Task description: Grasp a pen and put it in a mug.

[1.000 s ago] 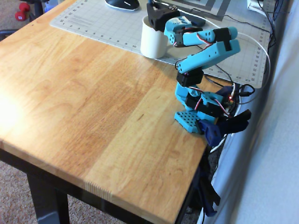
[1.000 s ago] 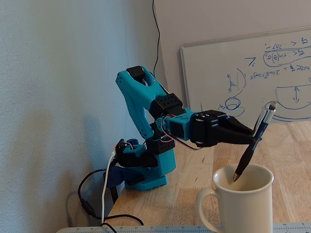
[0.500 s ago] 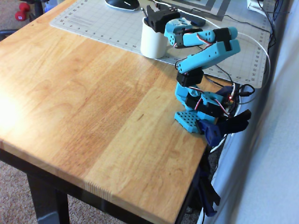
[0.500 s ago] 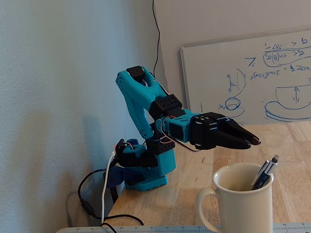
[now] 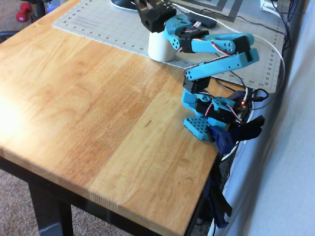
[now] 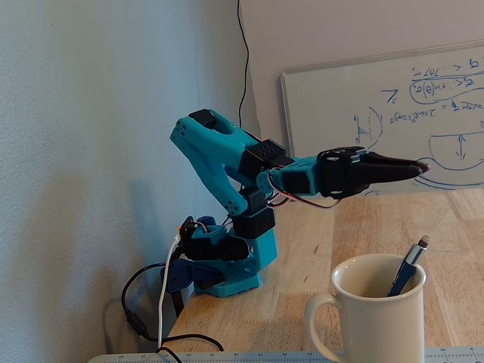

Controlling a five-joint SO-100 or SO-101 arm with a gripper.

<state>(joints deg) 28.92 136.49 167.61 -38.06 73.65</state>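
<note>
The cream-white mug (image 6: 374, 321) stands in the foreground of the fixed view, handle to the left. The dark blue pen (image 6: 408, 266) leans inside it, with its silver clip end sticking up over the right rim. My black gripper (image 6: 414, 169) hangs above the mug, pointing right. Its jaws are slightly open and hold nothing. In the overhead view the mug (image 5: 160, 48) stands on the cutting mat (image 5: 98, 27), and the gripper (image 5: 146, 9) is over its far side. The pen is hidden there.
The blue arm base (image 5: 206, 120) is clamped at the table's right edge with cables around it. A whiteboard (image 6: 378, 113) leans on the wall behind. A black stand base (image 5: 123, 4) sits at the mat's far edge. Red dumbbells (image 5: 22, 12) lie on the floor.
</note>
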